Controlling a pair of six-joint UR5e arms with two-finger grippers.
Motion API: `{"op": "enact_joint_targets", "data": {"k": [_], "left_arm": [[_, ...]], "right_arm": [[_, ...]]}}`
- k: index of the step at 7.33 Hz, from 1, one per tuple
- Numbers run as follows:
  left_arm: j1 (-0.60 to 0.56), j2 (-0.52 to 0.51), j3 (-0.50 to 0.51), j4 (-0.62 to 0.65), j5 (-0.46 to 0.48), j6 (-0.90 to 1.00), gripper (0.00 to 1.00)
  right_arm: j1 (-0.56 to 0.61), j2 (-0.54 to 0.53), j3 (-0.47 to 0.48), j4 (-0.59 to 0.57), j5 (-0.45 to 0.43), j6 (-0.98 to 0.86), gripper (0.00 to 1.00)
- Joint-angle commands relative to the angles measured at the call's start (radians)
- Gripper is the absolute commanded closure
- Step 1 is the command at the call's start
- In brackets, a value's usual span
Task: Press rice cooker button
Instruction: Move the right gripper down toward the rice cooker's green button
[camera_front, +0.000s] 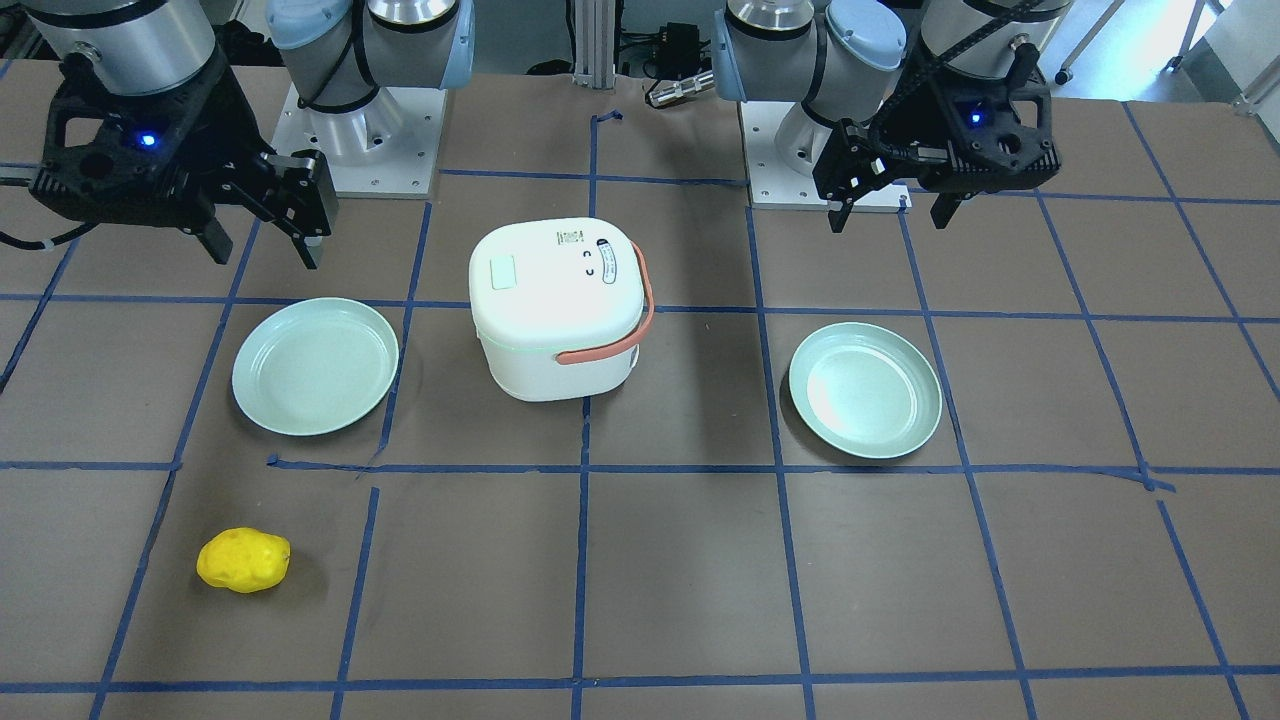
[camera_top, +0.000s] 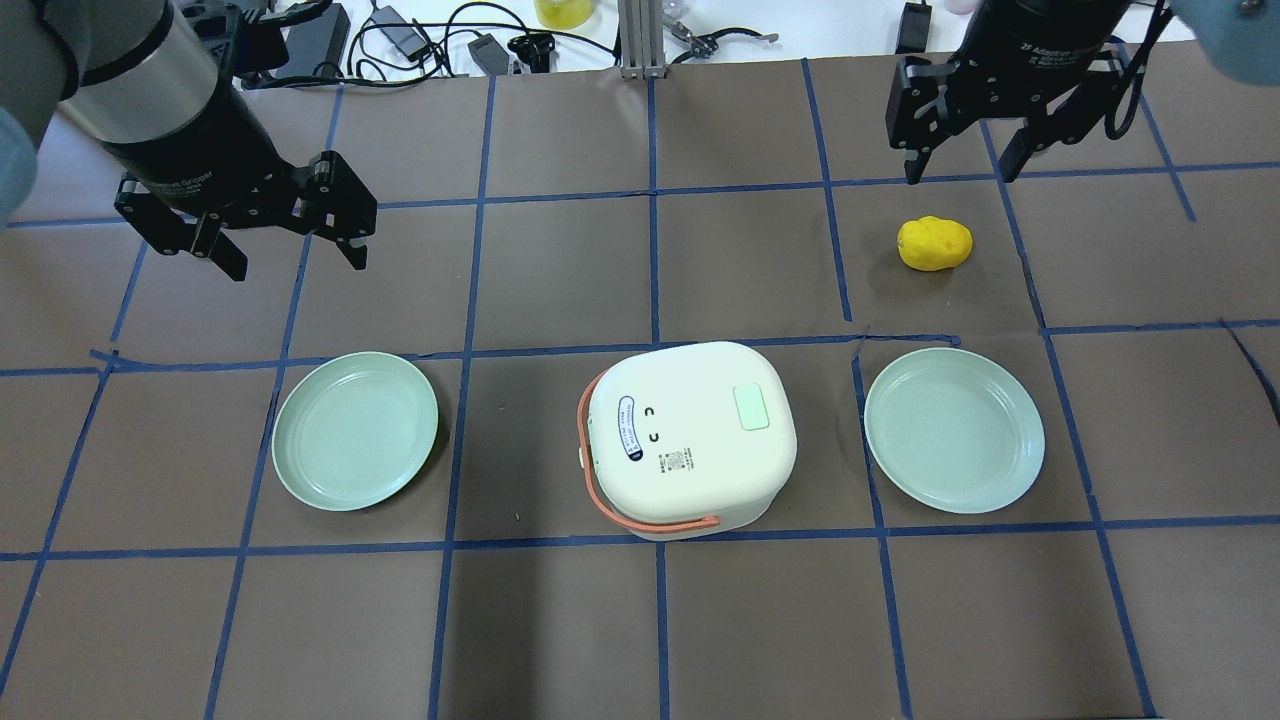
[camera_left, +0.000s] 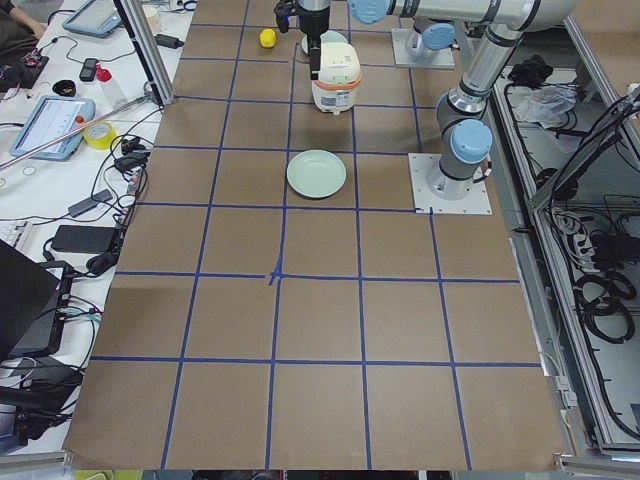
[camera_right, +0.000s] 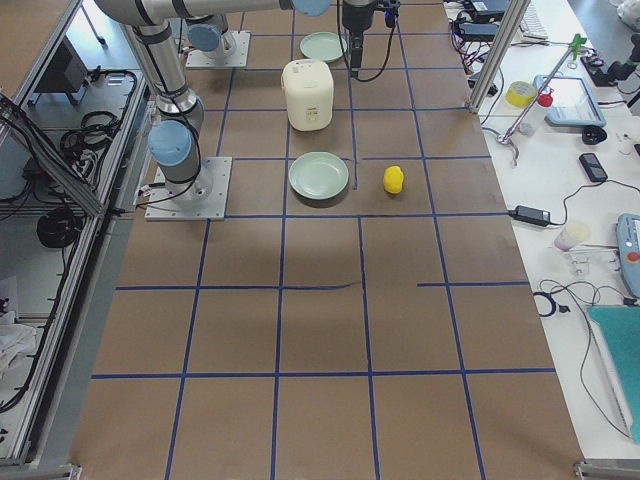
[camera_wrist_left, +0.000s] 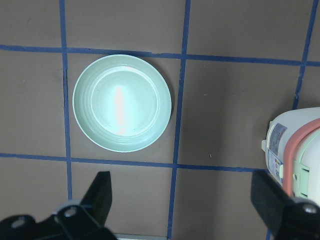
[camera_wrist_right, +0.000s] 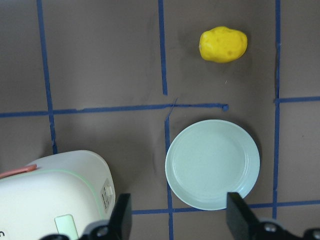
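The white rice cooker (camera_top: 690, 440) with an orange handle stands at the table's middle, lid shut. A pale green rectangular button (camera_top: 751, 407) sits on its lid and also shows in the front view (camera_front: 502, 272). My left gripper (camera_top: 297, 262) is open and empty, raised above the table, far left of the cooker. My right gripper (camera_top: 958, 172) is open and empty, raised to the right of the cooker. In the left wrist view the cooker's edge (camera_wrist_left: 295, 150) is at the right. In the right wrist view the cooker (camera_wrist_right: 55, 195) is at the lower left.
Two pale green plates lie either side of the cooker, one on the left (camera_top: 355, 430) and one on the right (camera_top: 955, 430). A yellow lumpy object (camera_top: 935, 243) lies beyond the right plate, below my right gripper. Blue tape lines grid the brown table.
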Motion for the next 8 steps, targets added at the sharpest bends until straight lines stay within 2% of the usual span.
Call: {"op": "enact_joint_targets", "data": {"k": [1,3,6,8], "left_arm": [[0.0,0.0,0.0,0.0,0.0,0.001,0.0],[0.0,0.0,0.0,0.0,0.0,0.001,0.0],[0.0,0.0,0.0,0.0,0.0,0.001,0.0],[0.0,0.0,0.0,0.0,0.0,0.0,0.0]], "right_arm": [[0.091,0.0,0.068,0.019,-0.001,0.061,1.0],[0.196,0.004,0.169,-0.04,0.002,0.09,1.0],[0.283,0.0,0.349,-0.238,0.003,0.172,1.0],[0.296,0.002,0.371,-0.257,0.026,0.206,1.0]]}}
